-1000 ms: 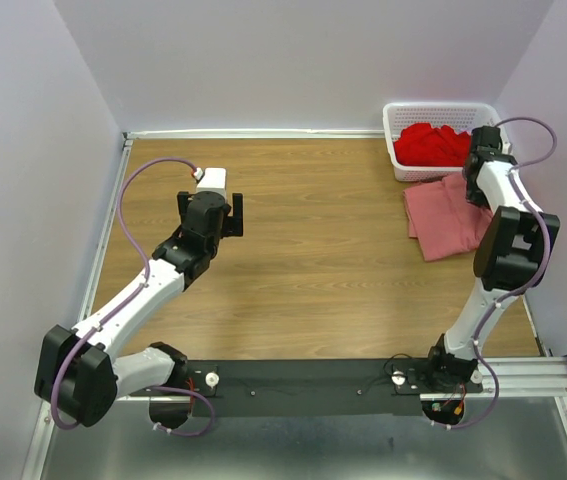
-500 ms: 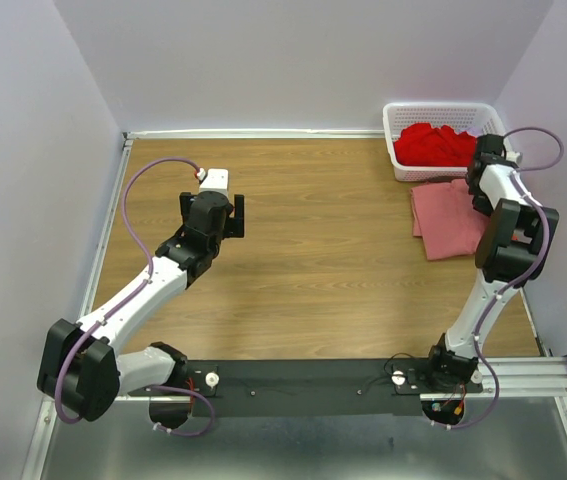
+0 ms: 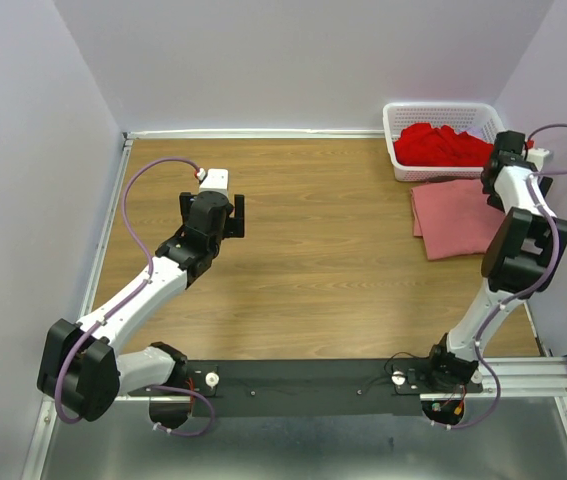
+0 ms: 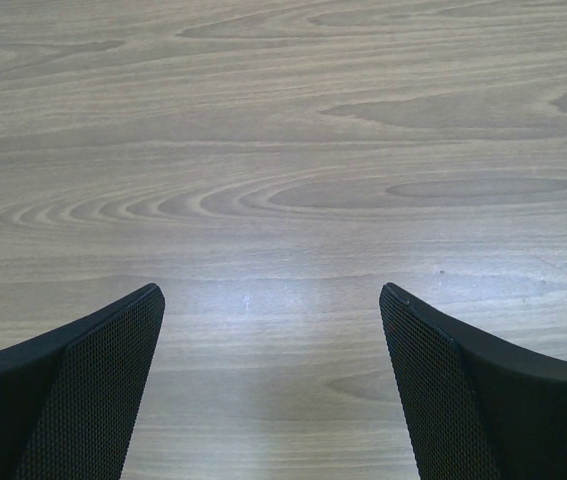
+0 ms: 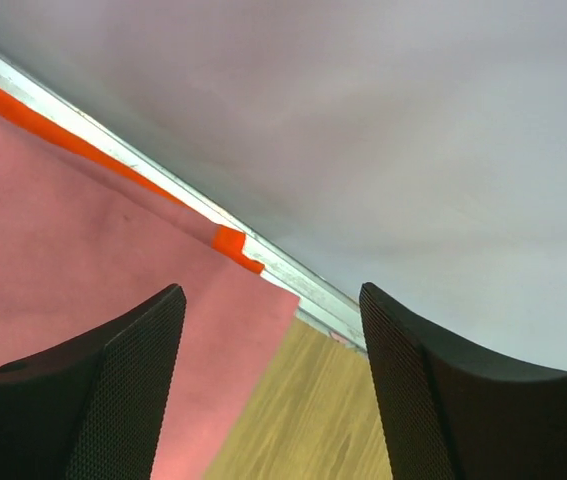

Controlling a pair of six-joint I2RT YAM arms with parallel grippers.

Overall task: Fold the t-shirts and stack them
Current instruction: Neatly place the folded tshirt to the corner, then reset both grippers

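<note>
The right gripper [image 5: 271, 300] stands with its fingers apart and nothing between them. The large faded salmon-pink cloth t-shirt [image 3: 453, 220] lies folded flat on the wooden table [image 3: 313, 250] just below it and towards the arm's base, and the deep red cloth t-shirts [image 3: 443, 143] are heaped in the white plastic lattice basket [image 3: 396, 150] just beside it on its left. The left gripper [image 4: 268, 295] is also spread wide and empty above bare wood, well apart from all the t-shirts, which lie far to its right.
</note>
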